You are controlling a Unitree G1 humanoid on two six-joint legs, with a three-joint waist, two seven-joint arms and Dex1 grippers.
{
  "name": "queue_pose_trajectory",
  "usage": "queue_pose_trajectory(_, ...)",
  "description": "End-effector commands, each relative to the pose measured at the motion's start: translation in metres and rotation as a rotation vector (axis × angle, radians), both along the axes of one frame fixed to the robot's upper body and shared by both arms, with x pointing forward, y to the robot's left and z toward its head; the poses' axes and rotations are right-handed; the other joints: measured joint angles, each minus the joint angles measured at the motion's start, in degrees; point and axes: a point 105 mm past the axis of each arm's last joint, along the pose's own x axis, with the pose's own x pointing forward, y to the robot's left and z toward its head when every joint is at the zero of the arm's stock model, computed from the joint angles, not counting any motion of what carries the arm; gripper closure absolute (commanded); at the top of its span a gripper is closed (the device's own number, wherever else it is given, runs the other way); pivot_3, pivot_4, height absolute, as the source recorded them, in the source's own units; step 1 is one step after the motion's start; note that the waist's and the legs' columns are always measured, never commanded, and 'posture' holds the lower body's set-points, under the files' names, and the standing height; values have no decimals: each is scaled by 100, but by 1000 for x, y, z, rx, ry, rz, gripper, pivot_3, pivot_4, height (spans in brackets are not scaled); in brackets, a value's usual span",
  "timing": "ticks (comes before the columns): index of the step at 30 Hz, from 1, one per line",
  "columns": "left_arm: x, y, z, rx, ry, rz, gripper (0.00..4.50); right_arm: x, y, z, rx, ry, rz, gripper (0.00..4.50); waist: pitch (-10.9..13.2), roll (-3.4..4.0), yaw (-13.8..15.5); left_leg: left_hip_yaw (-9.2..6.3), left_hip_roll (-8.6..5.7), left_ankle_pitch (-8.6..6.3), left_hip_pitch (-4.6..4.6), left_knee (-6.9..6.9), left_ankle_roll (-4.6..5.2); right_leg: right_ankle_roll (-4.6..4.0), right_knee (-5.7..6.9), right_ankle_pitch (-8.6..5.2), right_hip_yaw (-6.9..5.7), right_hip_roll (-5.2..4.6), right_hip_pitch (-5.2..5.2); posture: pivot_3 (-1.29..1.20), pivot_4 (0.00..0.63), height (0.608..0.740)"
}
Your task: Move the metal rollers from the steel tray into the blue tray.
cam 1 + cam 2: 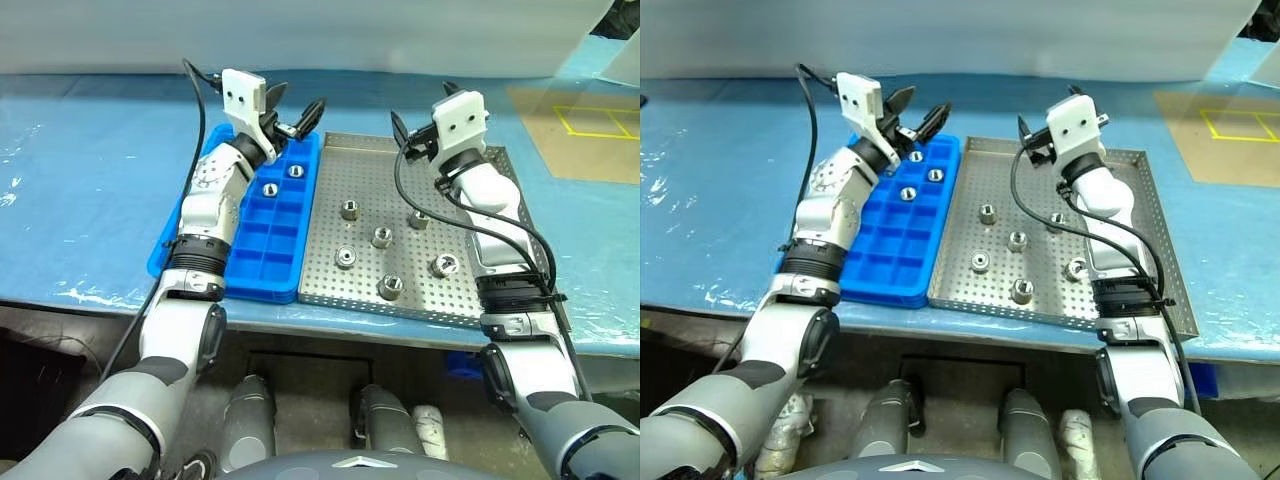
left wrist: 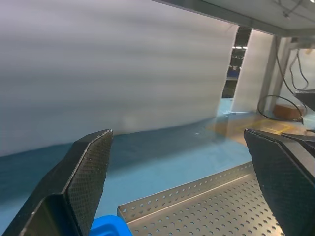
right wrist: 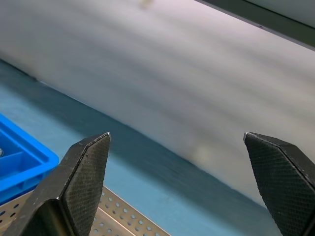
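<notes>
- Both grippers hovered high over the far ends of the trays, jaws spread wide and empty; the wrist views showed each pair of fingers far apart with nothing between them.
- Left gripper (image 1: 297,110) sat above the far end of the blue tray (image 1: 262,266); right gripper (image 1: 420,125) sat above the far rim of the steel tray (image 1: 330,290).
- Six metal rollers (image 1: 382,237) lay loose on the perforated floor of the steel tray, all below and nearer the robot than either pair of jaws.
- Spread: one roller (image 1: 350,210) toward the blue-tray side, one (image 1: 418,220) almost under the right wrist, one (image 1: 345,257) and one (image 1: 390,287) nearer the front rim, one (image 1: 444,266) close beside the right forearm.
- Three rollers (image 1: 296,171) already sat in far compartments of the blue tray, the second (image 1: 269,189) one cell nearer and to the left; a fourth may be hidden under the left gripper, can't tell.
- Axis: most rollers stood on end, hollow bore facing up, so the short axis was vertical; the one by the right forearm looked tipped, not certain.
- Judgement: right arm was nearer most of the loose rollers; the roller by its wrist was the closest pick.
- Judgement: the next move turned on dropping down and pulling back toward the robot, jaws straddling a ring's round outer wall from above.
- Judgement: task early, six of the visible nine left on the steel tray.
</notes>
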Motion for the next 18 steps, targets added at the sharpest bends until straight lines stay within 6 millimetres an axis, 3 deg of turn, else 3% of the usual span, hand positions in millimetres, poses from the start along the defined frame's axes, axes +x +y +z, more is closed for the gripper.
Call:
queue_pose_trajectory(1, -16, 11, 7, 130, -52, -107, 0, -10, -11, 15, -43, -15, 74, 28, 0, 0, 28, -1, 0, 0, 0, 0, 0, 0, 0, 0, 0, 0, -1, -35, 150, 740)
queue_pose_trajectory(6, -25, 47, -16, 315, 45, -183, 0, -32, -20, -23, -33, 293, 299, 28, 0, 2, 100, 0, 1, -1, 2, -4, 0, -1, -1, -1, 0, 1, 0, -60, 150, 740)
queue_pose_trajectory(9, -25, 73, -14, 238, 153, -214, 0, -60, -21, -44, -5, 484, 448, 28, 2, 5, 164, 0, 5, -1, 0, -6, 0, -2, -2, -1, -6, 0, 0, -61, 150, 740)
queue_pose_trajectory(11, -28, 81, -28, 287, 207, -229, 0, -75, -25, -56, -28, 577, 478, 28, 2, 8, 221, 1, 6, -1, 1, -4, -1, -3, -1, -2, -5, -1, 0, -74, 150, 740)
queue_pose_trajectory(14, -46, 74, -54, 342, 283, -341, 0, -90, -29, -56, -11, 644, 510, 28, 0, 12, 232, 1, 6, -1, 12, -4, -2, -3, 1, -2, -1, -5, 3, -88, 150, 740)
queue_pose_trajectory(18, -60, 61, -73, 321, 345, -422, 0, -97, -33, -56, -1, 668, 501, 28, 0, 12, 229, 2, 8, 0, 31, -9, -4, -3, 5, -2, 5, -20, 13, -102, 150, 740)
